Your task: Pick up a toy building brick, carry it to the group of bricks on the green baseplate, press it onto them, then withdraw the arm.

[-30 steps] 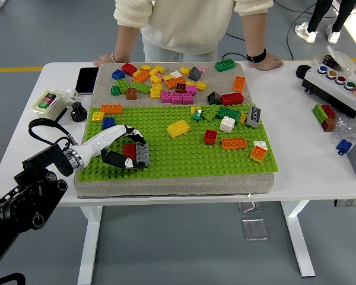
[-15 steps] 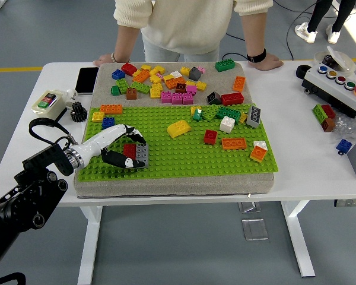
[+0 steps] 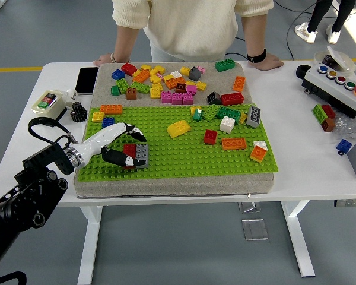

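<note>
My left hand [image 3: 130,148] lies low over the left part of the green baseplate [image 3: 178,157]. Its fingers curl round a red brick [image 3: 129,151] and a grey brick [image 3: 142,154] that sit side by side on the studs. The thumb lies on the near side of the two bricks and the other fingers arch over them from behind. More bricks stand on the plate to the right: a yellow curved one [image 3: 179,127], a red one [image 3: 210,136] and an orange one [image 3: 234,143]. Loose bricks [image 3: 166,83] lie heaped behind the plate. My right arm is out of view.
A person stands at the far side with one hand [image 3: 104,60] and the other hand [image 3: 267,60] resting on the table edge. A phone [image 3: 86,79], a small switch box [image 3: 48,101] and a black gear [image 3: 78,111] lie left. A button box [image 3: 335,83] and stray bricks [image 3: 324,116] lie right.
My left hand and the two bricks have barely shifted, perhaps slightly up the plate. The person has leaned a little.
</note>
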Motion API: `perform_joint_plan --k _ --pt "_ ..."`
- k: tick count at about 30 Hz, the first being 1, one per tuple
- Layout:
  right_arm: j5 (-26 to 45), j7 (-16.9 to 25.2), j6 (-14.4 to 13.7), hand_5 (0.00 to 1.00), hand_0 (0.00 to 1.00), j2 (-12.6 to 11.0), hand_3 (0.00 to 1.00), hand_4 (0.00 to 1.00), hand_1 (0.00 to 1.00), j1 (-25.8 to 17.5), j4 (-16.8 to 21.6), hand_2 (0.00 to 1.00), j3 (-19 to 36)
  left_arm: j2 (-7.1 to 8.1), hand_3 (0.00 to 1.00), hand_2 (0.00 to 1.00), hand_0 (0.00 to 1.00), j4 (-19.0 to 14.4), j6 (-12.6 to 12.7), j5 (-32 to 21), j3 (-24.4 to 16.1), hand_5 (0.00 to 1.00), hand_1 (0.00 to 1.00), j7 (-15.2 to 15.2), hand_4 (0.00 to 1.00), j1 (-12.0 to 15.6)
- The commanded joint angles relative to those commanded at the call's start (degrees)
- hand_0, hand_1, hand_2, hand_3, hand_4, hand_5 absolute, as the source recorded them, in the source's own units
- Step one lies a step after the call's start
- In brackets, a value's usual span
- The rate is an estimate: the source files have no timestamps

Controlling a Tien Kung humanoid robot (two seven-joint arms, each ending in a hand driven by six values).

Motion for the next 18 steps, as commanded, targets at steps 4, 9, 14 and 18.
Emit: perform_joint_plan --k 4,9,14,18 --pt "0.0 0.1 0.0 0.494 0.724 0.0 0.612 0.945 0.637 -0.1 0.0 0.681 0.0 0.04 0.622 0.664 0.784 -0.3 -0.1 -0.5 -0.2 0.277 0.729 -0.2 0.996 0.0" --pt "0.0 0.1 0.1 0.494 0.724 0.0 0.612 0.946 0.637 -0.2 0.0 0.681 -0.1 0.11 0.625 0.665 0.785 -1.4 -0.3 -1.1 -0.6 0.280 0.728 -0.3 0.998 0.1" --pt "0.0 0.1 0.1 0.492 0.724 0.0 0.611 0.945 0.637 -0.2 0.0 0.681 -0.1 0.59 0.628 0.673 0.789 -4.2 -0.8 -1.9 -1.2 0.289 0.730 0.0 0.998 0.7" --pt "0.0 0.1 0.1 0.493 0.725 -0.1 0.611 0.945 0.636 -0.2 0.0 0.681 -0.1 1.17 0.632 0.678 0.796 -6.9 -1.3 -2.6 -1.6 0.301 0.731 0.4 0.998 1.4"
